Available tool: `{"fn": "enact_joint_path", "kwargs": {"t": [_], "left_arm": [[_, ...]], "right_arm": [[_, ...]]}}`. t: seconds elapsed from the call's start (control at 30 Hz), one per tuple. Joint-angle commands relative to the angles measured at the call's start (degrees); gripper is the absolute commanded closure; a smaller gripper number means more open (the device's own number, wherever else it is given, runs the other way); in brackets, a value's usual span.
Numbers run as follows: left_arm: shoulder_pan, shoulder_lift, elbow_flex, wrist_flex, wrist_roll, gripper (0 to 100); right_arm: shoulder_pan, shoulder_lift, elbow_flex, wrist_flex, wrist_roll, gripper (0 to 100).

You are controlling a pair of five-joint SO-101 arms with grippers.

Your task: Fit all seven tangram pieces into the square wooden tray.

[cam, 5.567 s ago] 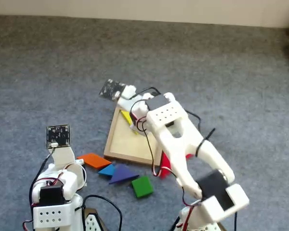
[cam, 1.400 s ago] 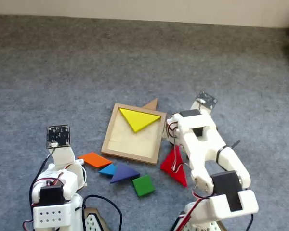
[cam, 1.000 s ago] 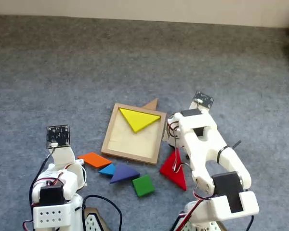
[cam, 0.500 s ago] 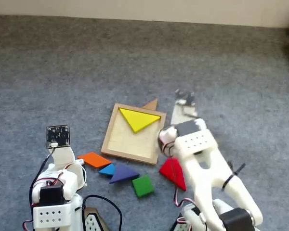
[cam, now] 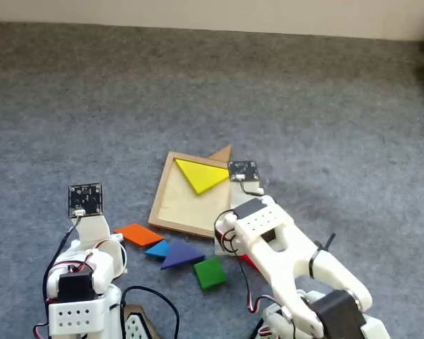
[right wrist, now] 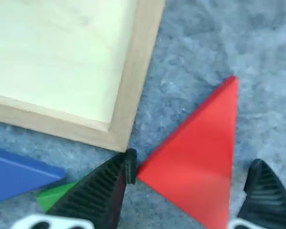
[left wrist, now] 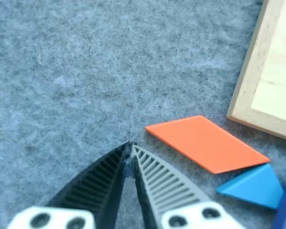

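Toward the near edge of the table, my left gripper (left wrist: pixel 131 149) hangs over the grey carpet with its fingers pressed together, just beside the orange parallelogram (left wrist: pixel 205 143). Close by lie the blue triangle (cam: pixel 156 248), the purple triangle (cam: pixel 181 255) and the green square (cam: pixel 209 272). My right gripper (right wrist: pixel 193 166) is spread wide on both sides of the red triangle (right wrist: pixel 195 152), at the near right corner of the wooden tray (cam: pixel 162 189). Farther, the yellow triangle (cam: pixel 201 174) sits along the tray's far side, and a brown triangle (cam: pixel 221 152) lies just outside the far rim.
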Motion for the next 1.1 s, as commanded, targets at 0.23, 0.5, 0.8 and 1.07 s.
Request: {"fn": "enact_joint_path", "kwargs": {"t": [0.23,0.5,0.8,1.07], "left_arm": [[0.6,-3.0,1.1,0.3,-0.5,99],[0.6,-3.0,1.1,0.3,-0.5,99],[0.6,-3.0,1.1,0.3,-0.5,99],[0.6,-3.0,1.1,0.3,-0.5,99]], "right_arm": [[-0.6,1.3,0.4,-4.5,0.3,64.9],[-0.5,0.9,4.3,-4.6,0.6,64.9],[-0.5,0.8,4.5,-3.9,0.7,64.9],[-0.4,0.8,4.4,-2.6,0.7,67.0]]}}
